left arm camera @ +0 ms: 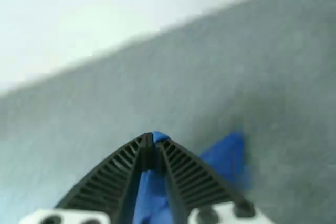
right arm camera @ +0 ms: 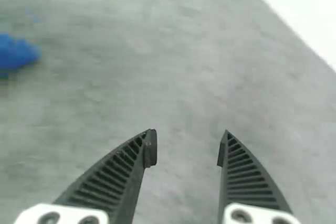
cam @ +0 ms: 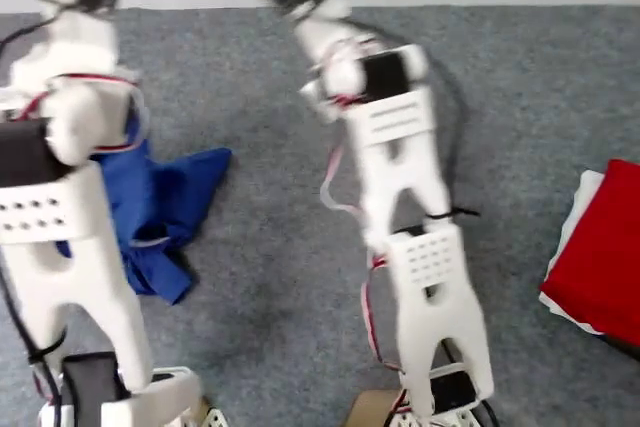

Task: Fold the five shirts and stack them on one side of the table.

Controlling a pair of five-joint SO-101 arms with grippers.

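1. By my judgement the job was partway done: a red shirt (cam: pixel 603 247) lay flat and squared on a white shirt (cam: pixel 580 197) at the right edge of the desk (cam: pixel 270 287), which read as the start of the stack.
2. How many folded pieces sat in that pile I could not tell.
3. The blue shirt (cam: pixel 160 197) was not yet folded, so it and any others were left to do.
4. It lay crumpled on the desk by my left arm, well apart from the pile, bunched in loose ridges with one sleeve-like flap spread toward the middle.
5. My left end effector (left arm camera: pixel 153 145) was clenched on a pinch of that blue cloth.
6. My right end effector (right arm camera: pixel 186 150) was released, partly open over bare desk and grasping nothing.
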